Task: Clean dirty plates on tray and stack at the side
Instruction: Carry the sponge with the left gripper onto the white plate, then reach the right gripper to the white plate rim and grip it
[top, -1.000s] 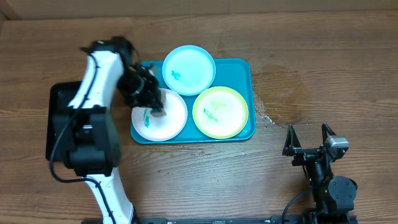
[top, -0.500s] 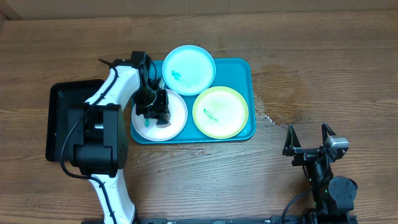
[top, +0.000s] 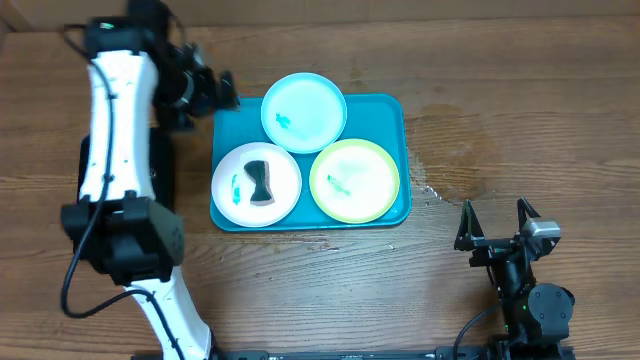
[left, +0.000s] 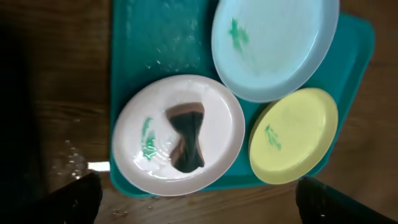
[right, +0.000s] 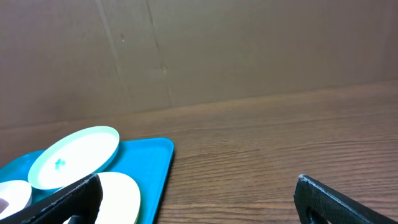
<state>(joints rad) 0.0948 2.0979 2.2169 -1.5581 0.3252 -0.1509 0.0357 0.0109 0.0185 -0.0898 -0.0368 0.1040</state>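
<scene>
1. The left gripper (left: 199, 196) was seen spread wide, empty; the right gripper (top: 494, 212) was likewise splayed, nothing held.
2. A dark sponge (top: 260, 183) was spotted on the smeared white plate (top: 283, 165) in the tray (top: 390, 110), well below the left fingers.
3. Wiping was judged unfinished; the sponge needs to be gripped next.

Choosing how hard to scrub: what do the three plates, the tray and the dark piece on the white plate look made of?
The white plate, light blue plate and yellow-green plate: likely plastic, uniform colour, soft sheen. The tray: moulded teal plastic, glossy, rounded rim, droplets beading on it. The dark piece: probably sponge or cloth, matte, pinched mid-length; cannot tell which.
</scene>
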